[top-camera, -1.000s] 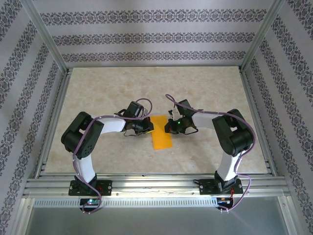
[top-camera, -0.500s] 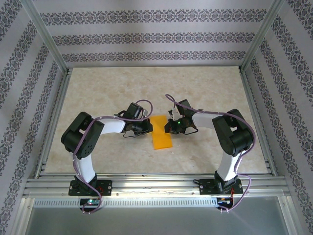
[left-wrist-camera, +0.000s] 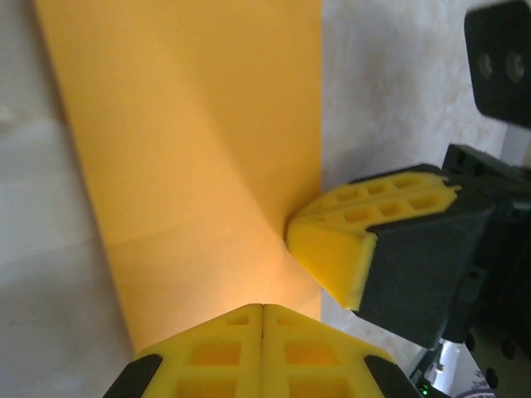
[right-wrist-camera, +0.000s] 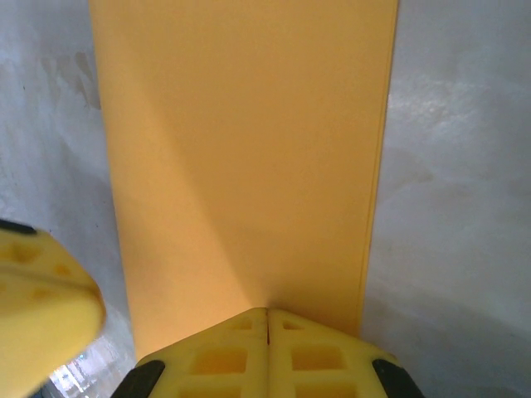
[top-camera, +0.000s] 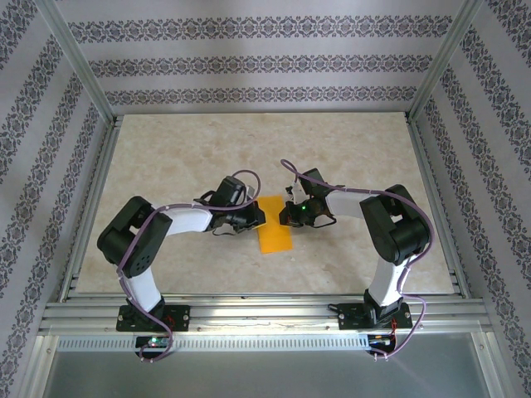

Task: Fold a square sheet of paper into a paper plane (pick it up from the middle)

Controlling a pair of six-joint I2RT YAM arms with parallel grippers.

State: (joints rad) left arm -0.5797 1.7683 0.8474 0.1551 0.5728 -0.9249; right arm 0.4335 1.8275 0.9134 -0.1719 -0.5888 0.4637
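The paper (top-camera: 275, 225) lies flat on the desk (top-camera: 166, 157), long axis running away from the bases. The left gripper (top-camera: 255, 217) and right gripper (top-camera: 287, 217) flank it equally near. Both jaws are closed and empty, tips at its opposite long edges.

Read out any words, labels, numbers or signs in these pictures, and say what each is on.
No text can be read anywhere.
The thin orange-yellow sheet of paper is blank; the yellow plastic finger pads bear no marking; the grey striped wallpaper shows ornament, not letters.
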